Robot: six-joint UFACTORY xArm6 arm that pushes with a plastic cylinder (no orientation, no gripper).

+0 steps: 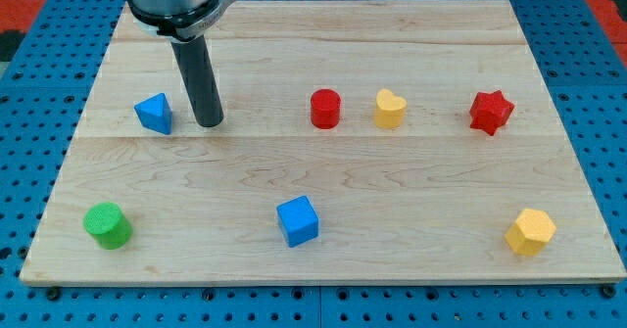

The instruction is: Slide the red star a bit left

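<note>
The red star [491, 112] lies on the wooden board [323, 181] at the view's right, in the middle row. My tip [208, 123] rests on the board far to the view's left of it, just right of the blue triangular block [154, 114]. A yellow heart-shaped block [389, 109] and a red cylinder [325, 109] lie in a row between my tip and the red star.
A green cylinder [107, 224] sits at the bottom left, a blue cube [298, 220] at the bottom middle, a yellow hexagonal block [530, 232] at the bottom right. The board lies on a blue perforated table [29, 122].
</note>
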